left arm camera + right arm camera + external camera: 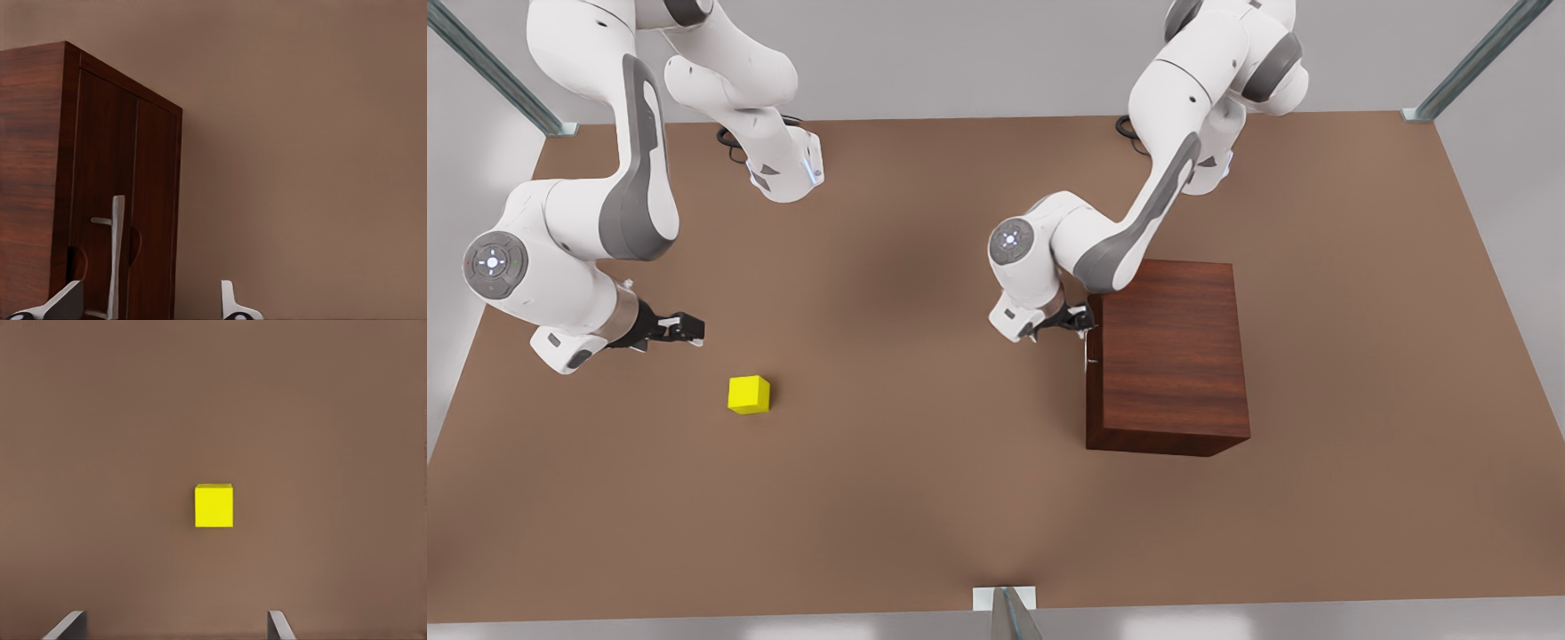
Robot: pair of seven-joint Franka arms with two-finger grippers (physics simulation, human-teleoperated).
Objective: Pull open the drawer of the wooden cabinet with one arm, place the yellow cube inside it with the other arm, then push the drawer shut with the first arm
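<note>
the table (925, 498) carries the cabinet (1172, 356) on the front view's right, drawer (123, 200) shut. the left gripper (1074, 322) sits at its handle (117, 253), fingers spread wide. the right gripper (680, 329), also wide, hovers near the cube (749, 394).

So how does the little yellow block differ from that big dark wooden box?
The small bright yellow cube is plain and tiny; the dark reddish-brown wooden cabinet is grained and far larger. The cube lies apart from the open right gripper; the open left gripper is at the cabinet's silver handle. Both rest on the brown table.
</note>
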